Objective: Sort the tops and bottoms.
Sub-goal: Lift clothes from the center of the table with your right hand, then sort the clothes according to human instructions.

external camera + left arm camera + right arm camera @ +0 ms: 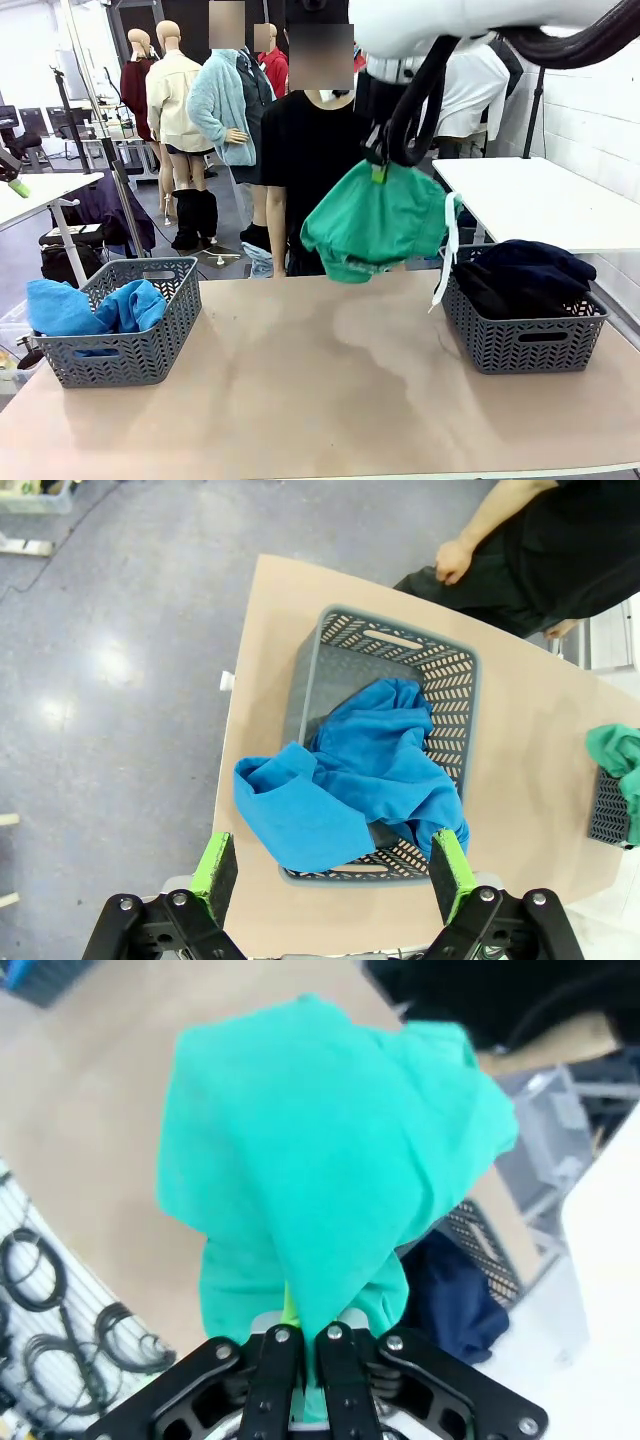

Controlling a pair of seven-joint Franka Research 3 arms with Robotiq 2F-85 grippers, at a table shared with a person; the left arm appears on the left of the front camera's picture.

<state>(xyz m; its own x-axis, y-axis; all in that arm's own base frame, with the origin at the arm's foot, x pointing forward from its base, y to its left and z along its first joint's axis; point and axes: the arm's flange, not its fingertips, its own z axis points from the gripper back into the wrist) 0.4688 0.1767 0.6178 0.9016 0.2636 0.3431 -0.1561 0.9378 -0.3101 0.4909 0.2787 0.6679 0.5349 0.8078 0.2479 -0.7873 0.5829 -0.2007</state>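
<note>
The green shorts (pixel 378 222) hang bunched in the air over the table's far edge (pixel 300 285), pinched in the right gripper (pixel 300 1345), white drawstring (pixel 446 250) dangling by the right basket (pixel 520 335). Dark garments (pixel 520 270), perhaps navy and black, fill it. The left gripper (pixel 335 875) gapes above the left basket (pixel 450 675) of blue cloth (pixel 350 780).

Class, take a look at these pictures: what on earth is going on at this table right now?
The right gripper is shut on the green shorts, holding them up in the air beside the right basket, which holds dark garments. The left gripper hangs open above the left basket, where a blue garment spills over the rim. A person stands at the far side.
</note>
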